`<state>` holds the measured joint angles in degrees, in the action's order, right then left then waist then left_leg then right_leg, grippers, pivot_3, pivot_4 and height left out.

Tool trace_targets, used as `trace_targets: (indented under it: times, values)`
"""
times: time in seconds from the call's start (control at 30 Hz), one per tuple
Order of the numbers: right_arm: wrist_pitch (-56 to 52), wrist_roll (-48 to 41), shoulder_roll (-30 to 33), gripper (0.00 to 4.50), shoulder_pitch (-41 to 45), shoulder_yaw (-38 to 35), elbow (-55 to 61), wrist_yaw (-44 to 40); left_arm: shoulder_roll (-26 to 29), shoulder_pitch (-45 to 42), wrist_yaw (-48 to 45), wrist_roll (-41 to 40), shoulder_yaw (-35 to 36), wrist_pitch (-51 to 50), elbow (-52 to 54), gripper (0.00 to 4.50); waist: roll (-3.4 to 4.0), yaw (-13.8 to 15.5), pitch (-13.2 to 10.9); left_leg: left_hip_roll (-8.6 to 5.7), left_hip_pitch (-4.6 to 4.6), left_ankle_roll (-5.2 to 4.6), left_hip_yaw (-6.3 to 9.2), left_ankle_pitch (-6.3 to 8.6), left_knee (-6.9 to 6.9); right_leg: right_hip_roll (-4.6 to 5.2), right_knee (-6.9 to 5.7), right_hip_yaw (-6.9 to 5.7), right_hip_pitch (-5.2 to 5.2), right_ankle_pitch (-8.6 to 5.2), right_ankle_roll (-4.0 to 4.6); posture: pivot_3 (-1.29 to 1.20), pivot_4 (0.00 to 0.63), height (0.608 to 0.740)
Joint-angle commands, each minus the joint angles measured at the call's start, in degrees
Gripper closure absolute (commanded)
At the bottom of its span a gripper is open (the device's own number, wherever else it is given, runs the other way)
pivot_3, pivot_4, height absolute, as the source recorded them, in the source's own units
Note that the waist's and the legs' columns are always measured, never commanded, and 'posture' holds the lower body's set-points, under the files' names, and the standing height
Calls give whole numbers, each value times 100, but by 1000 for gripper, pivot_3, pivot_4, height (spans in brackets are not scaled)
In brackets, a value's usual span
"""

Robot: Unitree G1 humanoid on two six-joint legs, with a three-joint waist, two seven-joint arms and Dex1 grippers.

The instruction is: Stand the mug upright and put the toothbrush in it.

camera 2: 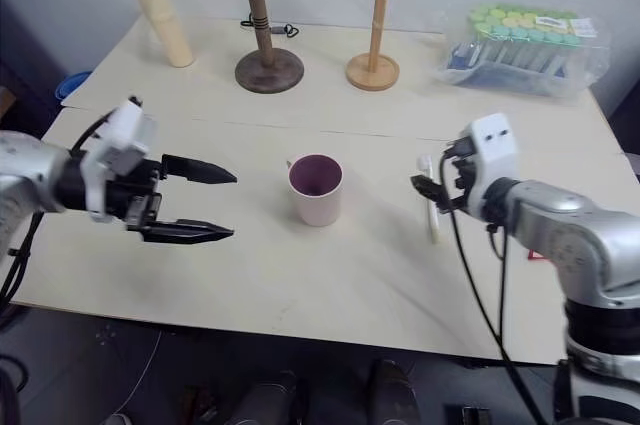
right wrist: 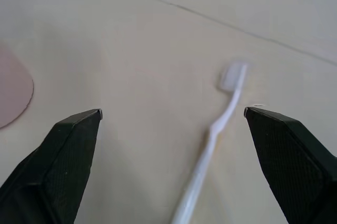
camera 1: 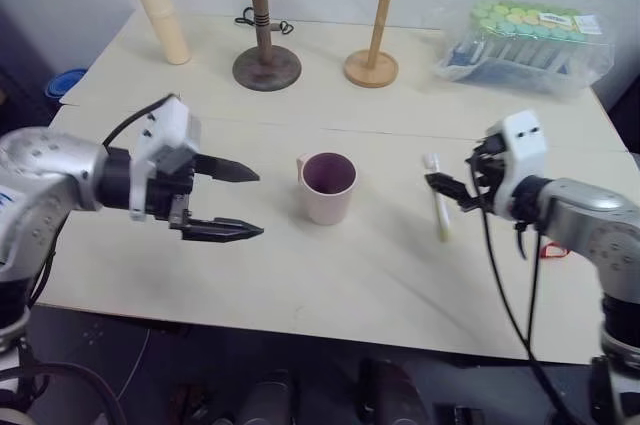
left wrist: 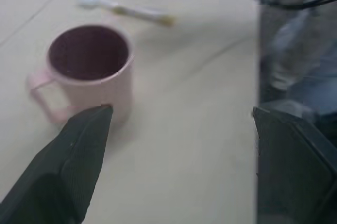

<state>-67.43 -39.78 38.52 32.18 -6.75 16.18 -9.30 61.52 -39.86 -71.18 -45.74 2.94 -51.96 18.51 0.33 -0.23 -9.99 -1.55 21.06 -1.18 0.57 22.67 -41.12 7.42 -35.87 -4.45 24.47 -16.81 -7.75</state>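
Observation:
The pale pink mug (camera 1: 327, 185) stands upright mid-table, its maroon inside facing up and its handle toward my left side. To its right the toothbrush (camera 1: 437, 200) lies flat on the table, bristle head at the far end. My left gripper (camera 1: 260, 203) hovers open and empty to the left of the mug, pointing at it, clear of it. In the left wrist view the mug (left wrist: 89, 71) sits just past one finger. My right gripper (camera 1: 445, 193) is open above the toothbrush (right wrist: 210, 145), which lies between its spread fingers in the right wrist view, untouched.
Along the back stand a cream cylinder (camera 1: 160, 10), a brown stand (camera 1: 262, 20), a wooden rack (camera 1: 375, 15) and a clear box of tubes (camera 1: 525, 40). A red loop (camera 1: 553, 250) lies by my right arm. The table's front edge (camera 1: 300, 320) is near.

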Motion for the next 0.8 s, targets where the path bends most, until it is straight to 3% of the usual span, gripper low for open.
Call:
trace_targets:
  times: [0.03, 0.3, 0.33, 0.47, 0.77, 0.8]
  values:
    - [300, 633, -301, 0, 280, 265, -682, 194, -11, -659, -337, -207, -127, -201, -261, 13, -1, -5, 0, -24, 1, -1, 0, 0, -1, -3, -1, 0, 0, 0, 0, 0, 150, 740]
    - [1218, 1613, -795, 0, 509, 638, -2331, -77, -140, -927, -503, 175, -441, 57, -455, 13, 0, -156, 0, -31, -2, -3, 10, -2, 10, -3, -6, 1, 0, 0, 0, 0, 150, 740]
    - [1235, 1643, -832, 174, 488, 644, -2345, -125, -156, -911, -501, 176, -432, 58, -452, 3, -1, -163, 0, -30, -2, -3, 11, -2, 9, -3, -6, 2, 0, 0, 0, 0, 150, 740]
    - [1173, 1707, -976, 1190, 388, 583, -2119, -219, -196, -832, -461, 174, -397, 55, -422, 0, 0, -164, 0, -24, -4, -3, 14, -2, 6, -4, -9, 2, 0, 0, 0, 0, 150, 740]
    - [1005, 1852, -1126, 4293, 288, 553, -1762, -323, -322, -812, -343, 288, -365, 169, -522, 0, 0, -150, 0, -21, -2, -3, 20, -2, 2, 0, -11, 5, -2, 0, 0, 0, 150, 740]
    - [1001, 1877, -1134, 4340, 285, 549, -1751, -332, -335, -811, -326, 296, -353, 175, -523, 0, 0, -151, 0, -22, -2, -3, 21, -2, 2, 0, -12, 5, -2, 0, 0, 0, 150, 740]
